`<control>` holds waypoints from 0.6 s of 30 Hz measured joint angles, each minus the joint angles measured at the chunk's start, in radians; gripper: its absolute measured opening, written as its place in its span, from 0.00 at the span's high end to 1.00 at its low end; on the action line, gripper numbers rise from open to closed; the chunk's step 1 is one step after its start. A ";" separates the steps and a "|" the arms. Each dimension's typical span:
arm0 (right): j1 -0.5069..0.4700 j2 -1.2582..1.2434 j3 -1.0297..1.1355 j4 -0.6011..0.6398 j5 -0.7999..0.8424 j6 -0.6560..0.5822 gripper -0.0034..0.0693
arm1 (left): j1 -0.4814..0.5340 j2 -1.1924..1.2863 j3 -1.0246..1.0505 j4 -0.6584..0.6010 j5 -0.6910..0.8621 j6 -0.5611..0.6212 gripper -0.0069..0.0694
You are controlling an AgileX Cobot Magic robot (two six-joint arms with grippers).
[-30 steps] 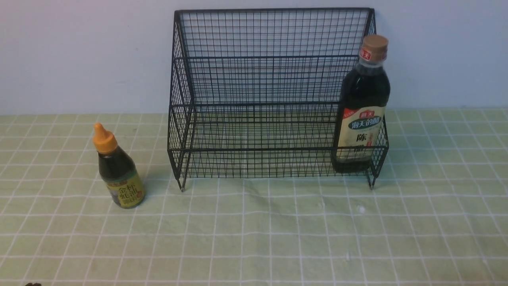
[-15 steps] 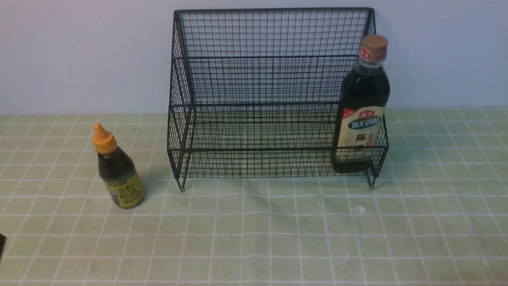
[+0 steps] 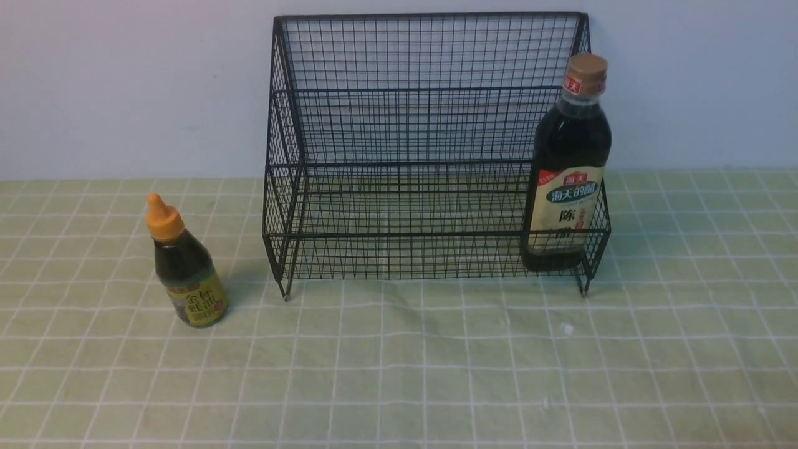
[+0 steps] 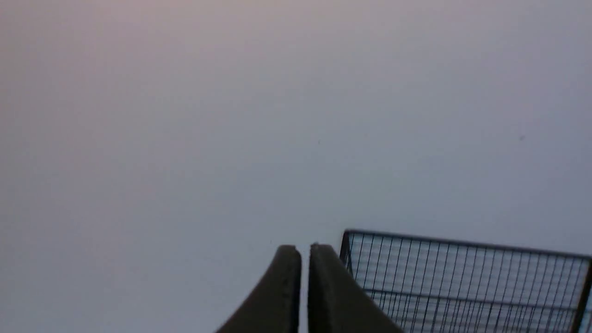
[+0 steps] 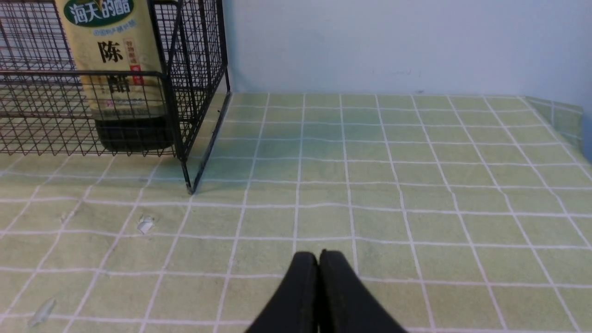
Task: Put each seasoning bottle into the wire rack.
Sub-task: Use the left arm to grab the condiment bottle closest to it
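- Tall bottle is standing upright inside the rack, at its right end behind the front rail. Judging this half of the task done.
- Small bottle is standing upright on the cloth, left of the rack and apart from it. It is sitting on the left arm's side, so it is probably that arm's job.
- Left gripper is showing only in its wrist view, with its fingers nearly together, a thin slit between them and nothing in them. It is facing the wall past the rack's top edge, so it is probably raised and not yet at the small bottle.
- Right gripper is hanging low over the cloth with its fingers pressed together, empty. It is apart from the rack's right front foot and looks parked clear.
- Neither arm is showing in the front view.
- The rack's left mesh side and front rail are standing between the small bottle and the shelf, so the bottle is likely needing a lift over the rail.
- Specks are lying on the cloth in front of the rack, obstructing nothing.
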 joint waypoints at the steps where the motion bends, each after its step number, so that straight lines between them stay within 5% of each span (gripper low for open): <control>1: 0.000 0.000 0.000 0.000 0.000 0.000 0.97 | 0.000 0.063 -0.019 0.005 0.000 0.000 0.86; 7: 0.000 0.000 0.000 0.000 0.000 -0.003 0.97 | 0.000 0.365 -0.122 0.013 -0.036 0.000 0.64; 11: 0.000 0.000 0.000 0.000 0.000 -0.003 0.97 | 0.000 0.584 -0.156 0.039 -0.158 0.000 0.41; 18: 0.000 0.000 0.000 0.000 0.000 -0.003 0.97 | 0.000 0.880 -0.169 0.073 -0.351 0.000 0.27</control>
